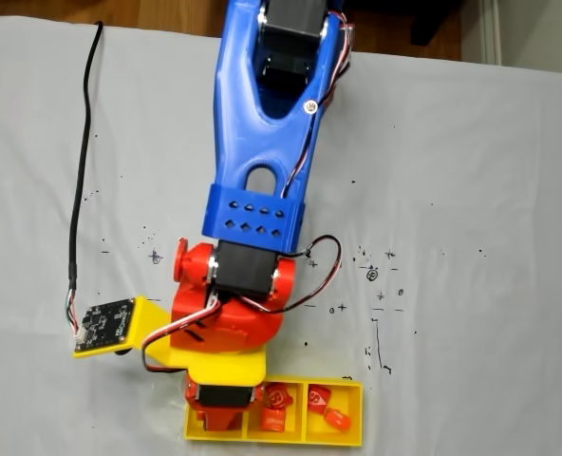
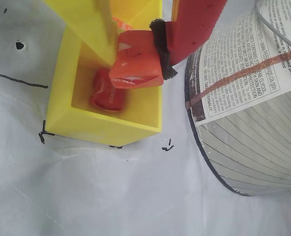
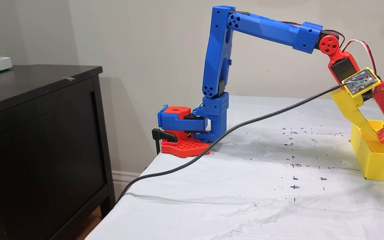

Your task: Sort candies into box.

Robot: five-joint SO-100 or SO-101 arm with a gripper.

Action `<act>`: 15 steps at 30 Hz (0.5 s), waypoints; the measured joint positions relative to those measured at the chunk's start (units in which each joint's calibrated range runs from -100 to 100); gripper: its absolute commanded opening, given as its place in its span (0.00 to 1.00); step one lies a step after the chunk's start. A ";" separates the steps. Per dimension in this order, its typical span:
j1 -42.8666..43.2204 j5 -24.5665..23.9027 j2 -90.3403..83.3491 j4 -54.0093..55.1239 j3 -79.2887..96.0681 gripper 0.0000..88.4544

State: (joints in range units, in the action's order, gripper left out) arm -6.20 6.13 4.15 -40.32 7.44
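The yellow box point(image 1: 343, 441) lies at the near edge of the white table, three compartments in a row. In the wrist view my gripper point(image 2: 134, 55) is shut on a red-orange candy point(image 2: 135, 71) with white marks, pinched between the yellow finger and the red finger's black pad point(image 2: 160, 49). It hangs over the end compartment, where another red candy point(image 2: 105, 92) lies on the floor. In a fixed view the gripper point(image 1: 220, 407) fills the left compartment; two red candies sit in the middle one and two candies point(image 1: 327, 406) in the right one. From the side, the gripper point(image 3: 383, 135) dips into the box point(image 3: 378, 163).
A round container wrapped in printed paper point(image 2: 248, 98) stands close to the right of the box in the wrist view. A black cable point(image 3: 212, 143) runs across the table to the circuit board point(image 1: 105, 326) on the wrist. A dark cabinet point(image 3: 38, 133) stands beside the table.
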 measured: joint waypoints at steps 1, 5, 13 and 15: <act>0.00 0.00 0.17 0.00 0.00 0.04; 0.00 0.00 0.25 0.00 0.00 0.09; 0.00 0.00 0.25 0.00 0.00 0.16; 0.00 0.15 0.25 0.00 0.00 0.23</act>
State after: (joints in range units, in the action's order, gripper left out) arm -6.20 6.28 4.40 -40.32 7.44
